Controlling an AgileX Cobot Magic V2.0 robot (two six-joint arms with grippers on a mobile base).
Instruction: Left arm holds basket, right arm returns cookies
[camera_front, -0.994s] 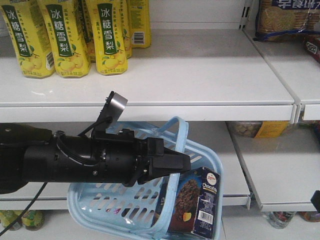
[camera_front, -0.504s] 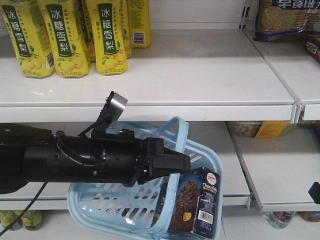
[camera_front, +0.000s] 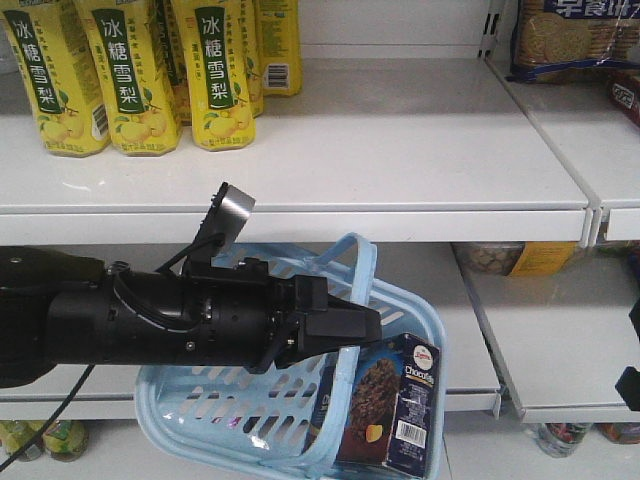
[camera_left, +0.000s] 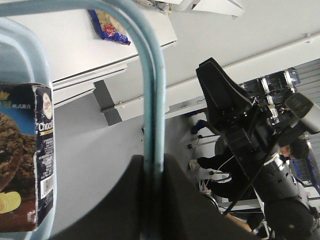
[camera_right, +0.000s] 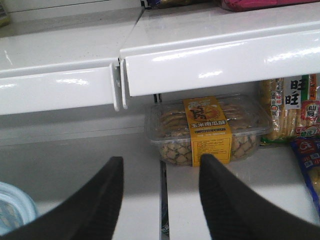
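Note:
The light blue basket (camera_front: 200, 405) hangs in front of the lower shelf, tilted. My left gripper (camera_front: 372, 322) is shut on one of its hoop handles (camera_left: 152, 95), and in the left wrist view the handle runs between the left gripper's (camera_left: 152, 162) closed tips. The cookies (camera_front: 395, 405), a dark box with a chocolate cookie picture, stand upright in the basket's right end, also seen as the cookies (camera_left: 22, 160). My right gripper (camera_right: 160, 162) is open and empty, facing the lower shelf to the right of the basket. Only a black sliver of the right arm (camera_front: 630, 385) shows at the front view's edge.
Yellow drink bottles (camera_front: 125, 75) stand on the upper shelf (camera_front: 400, 150). A clear tub with a yellow label (camera_right: 207, 130) sits on the lower shelf ahead of my right gripper, with snack packs (camera_right: 295, 115) to its right. The basket's rim (camera_right: 12, 205) shows at lower left.
The black bit of the right arm at the front view's right edge has crept up slightly. The left arm, basket and cookies have not moved.

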